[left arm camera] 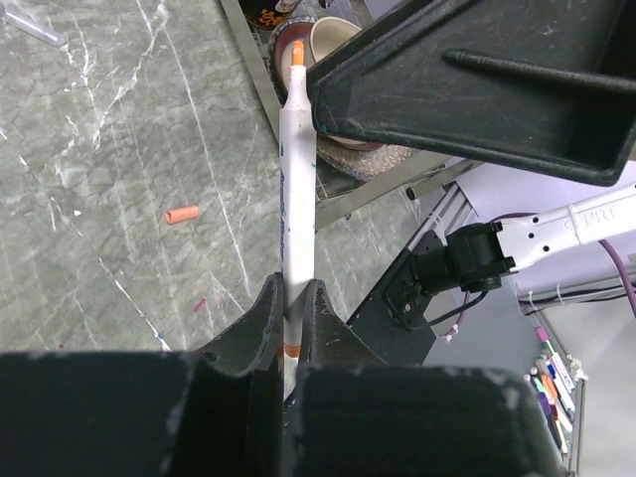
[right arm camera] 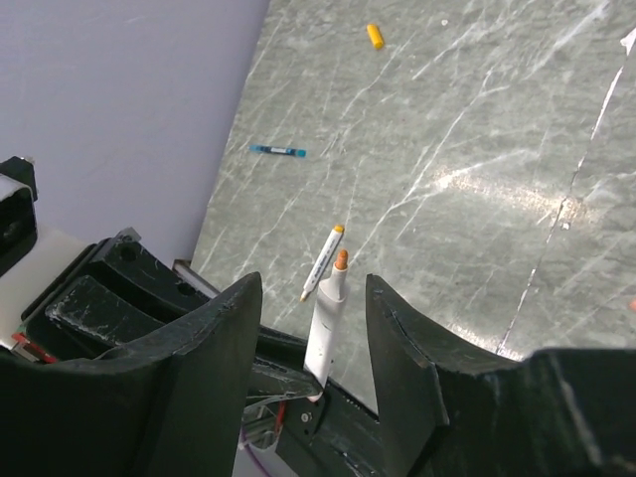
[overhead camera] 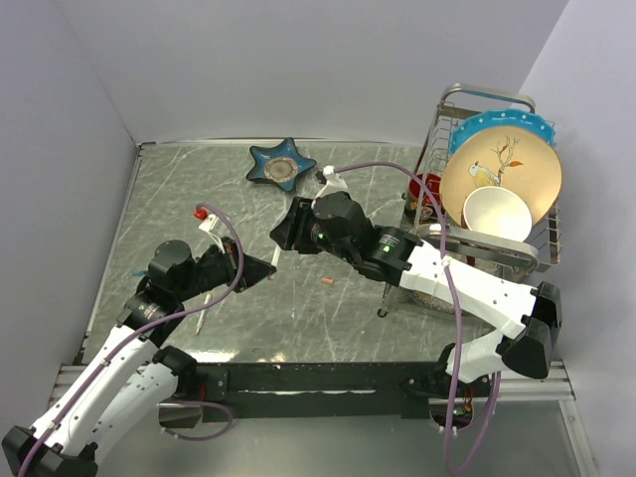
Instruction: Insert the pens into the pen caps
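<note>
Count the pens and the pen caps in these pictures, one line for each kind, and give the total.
Pens: more than 3 (held pen, loose white pen, blue pen, others at the side)
Pen caps: 2 (yellow cap, red-orange cap)
Total: more than 5

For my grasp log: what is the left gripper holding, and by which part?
A white pen, pinched by the fingers near its rear end, orange tip pointing away. The right gripper holds nothing.

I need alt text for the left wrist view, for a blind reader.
The left tool grips a white pen by its near end, orange tip pointing away. A finger of the right tool is beside the tip; a red-orange cap lies on the table, left.
</note>
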